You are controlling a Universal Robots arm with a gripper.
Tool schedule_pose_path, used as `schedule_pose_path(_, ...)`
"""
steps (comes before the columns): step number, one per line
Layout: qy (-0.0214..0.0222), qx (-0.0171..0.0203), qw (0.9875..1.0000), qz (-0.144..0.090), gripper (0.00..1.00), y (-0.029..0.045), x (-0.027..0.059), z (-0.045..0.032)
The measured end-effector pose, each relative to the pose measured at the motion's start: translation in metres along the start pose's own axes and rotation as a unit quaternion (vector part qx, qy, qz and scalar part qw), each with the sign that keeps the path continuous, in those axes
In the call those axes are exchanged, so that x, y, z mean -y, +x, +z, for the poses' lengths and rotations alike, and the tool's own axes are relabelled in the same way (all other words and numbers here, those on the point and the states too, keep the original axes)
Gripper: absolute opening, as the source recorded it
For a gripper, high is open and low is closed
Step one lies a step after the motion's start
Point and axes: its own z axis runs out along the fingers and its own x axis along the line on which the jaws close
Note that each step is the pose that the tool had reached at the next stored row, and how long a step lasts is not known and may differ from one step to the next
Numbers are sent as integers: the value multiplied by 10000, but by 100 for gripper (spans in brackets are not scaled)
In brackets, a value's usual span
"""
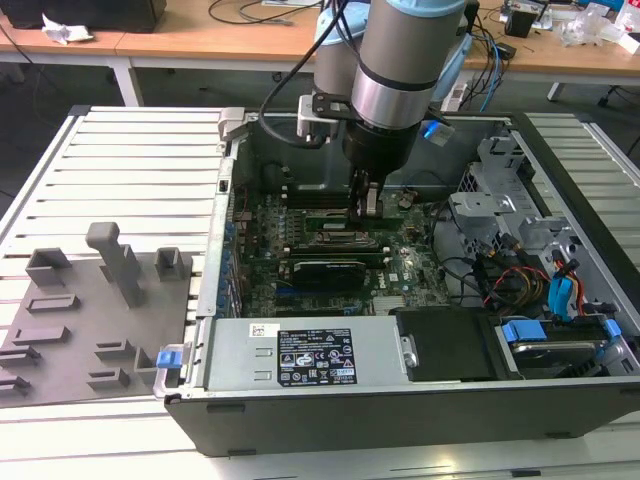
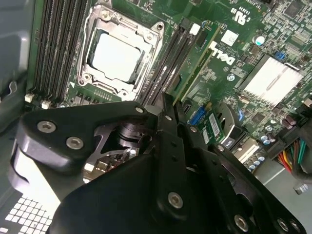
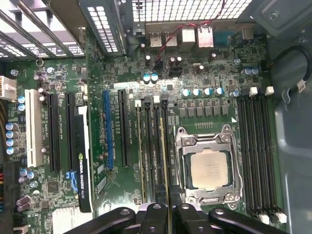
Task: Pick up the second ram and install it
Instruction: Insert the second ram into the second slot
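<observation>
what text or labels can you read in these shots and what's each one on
Label on the grey cover, exterior view: white print on black, too small to read.
Motherboard, second wrist view: white logo and codes beside the slots, brand print, not quoted.
CPU, first wrist view: lid markings too faint.
Ram in the tool: no readable print.

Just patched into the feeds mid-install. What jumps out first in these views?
The arm's end effector reaches down into the open computer case, over the motherboard. In both wrist views the bare CPU socket stands out, with memory slots on either side. The second ram, a thin green stick, is held edge-on above the slots beside the socket, running into the end effector.
</observation>
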Motion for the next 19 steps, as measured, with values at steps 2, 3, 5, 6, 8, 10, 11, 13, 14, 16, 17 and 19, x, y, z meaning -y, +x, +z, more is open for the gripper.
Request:
schedule_pose_path(2, 0, -1, 10000, 1, 14, 5, -59, 15)
schedule_pose_path(3, 0, 0, 10000, 1, 14, 7, -80, 28)
schedule_pose_path(5, 0, -1, 10000, 0, 14, 8, -80, 42)
schedule_pose_path(6, 0, 0, 10000, 0, 14, 8, -79, 49)
schedule_pose_path(8, 0, 0, 10000, 0, 14, 8, -79, 56)
schedule_pose_path(10, 0, 0, 10000, 0, 14, 9, -78, 77)
schedule_pose_path(11, 0, 0, 10000, 0, 14, 10, -77, 84)
schedule_pose_path(13, 0, -1, 10000, 0, 14, 10, -77, 97)
schedule_pose_path(14, 0, 0, 10000, 0, 14, 10, -76, 104)
schedule_pose_path(16, 0, -1, 10000, 0, 14, 11, -75, 124)
schedule_pose_path(17, 0, -1, 10000, 1, 14, 12, -74, 137)
schedule_pose_path(19, 0, 0, 10000, 1, 14, 13, -73, 153)
